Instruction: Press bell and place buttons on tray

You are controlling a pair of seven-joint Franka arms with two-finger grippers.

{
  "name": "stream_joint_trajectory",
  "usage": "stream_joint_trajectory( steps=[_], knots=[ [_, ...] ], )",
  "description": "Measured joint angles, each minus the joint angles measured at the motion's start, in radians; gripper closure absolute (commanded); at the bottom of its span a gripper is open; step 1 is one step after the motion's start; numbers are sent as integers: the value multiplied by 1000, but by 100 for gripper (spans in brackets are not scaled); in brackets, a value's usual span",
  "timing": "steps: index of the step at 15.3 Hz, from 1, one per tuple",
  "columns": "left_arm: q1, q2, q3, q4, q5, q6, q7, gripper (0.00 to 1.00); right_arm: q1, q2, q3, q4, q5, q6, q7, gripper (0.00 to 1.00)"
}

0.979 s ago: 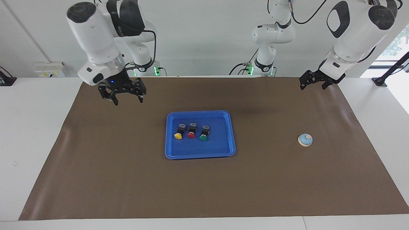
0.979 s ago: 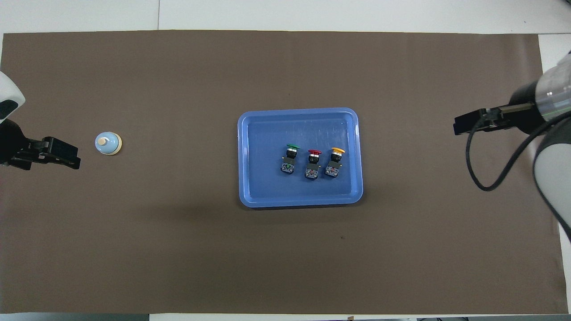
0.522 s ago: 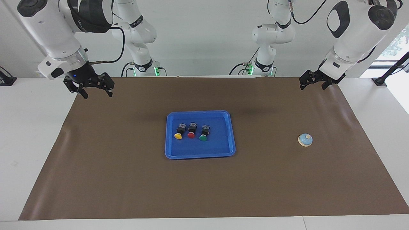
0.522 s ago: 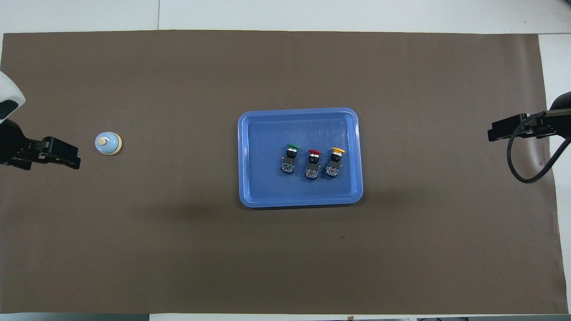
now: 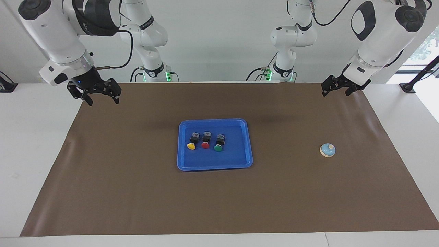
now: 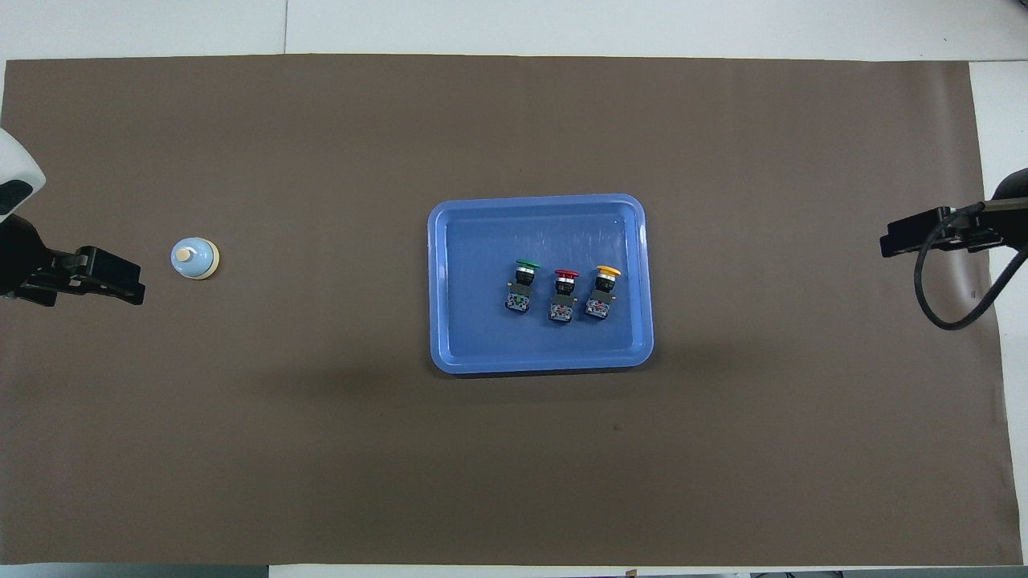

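The blue tray (image 5: pixel 240 161) (image 6: pixel 474 337) lies at the middle of the brown mat. In it lie the yellow button (image 5: pixel 191 143) (image 6: pixel 604 286), the red button (image 5: pixel 205 142) (image 6: pixel 564 291) and the green button (image 5: pixel 218 145) (image 6: pixel 523 281), side by side. The light blue bell (image 5: pixel 328 150) (image 6: pixel 194 258) stands on the mat toward the left arm's end. My right gripper (image 5: pixel 101 101) (image 6: pixel 885 243) is open and empty, up in the air over the mat's edge at the right arm's end. My left gripper (image 5: pixel 336 92) (image 6: pixel 136 293) waits over the mat's edge at the left arm's end.
The brown mat (image 5: pixel 137 192) (image 6: pixel 321 449) covers most of the white table (image 5: pixel 34 137). A cable (image 6: pixel 932 297) hangs from the right arm's wrist.
My right gripper has drawn back, empty, from over the mat beside the tray to the right arm's end of the table and has settled there. The left arm has not moved.
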Motion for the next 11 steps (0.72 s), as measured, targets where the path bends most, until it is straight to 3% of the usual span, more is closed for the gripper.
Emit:
stream_joint_trajectory(
  steps=[11],
  knots=[
    [0, 0, 0, 0, 0, 0, 0, 0, 1, -5, 12, -3, -3, -54, 0, 0]
  ],
)
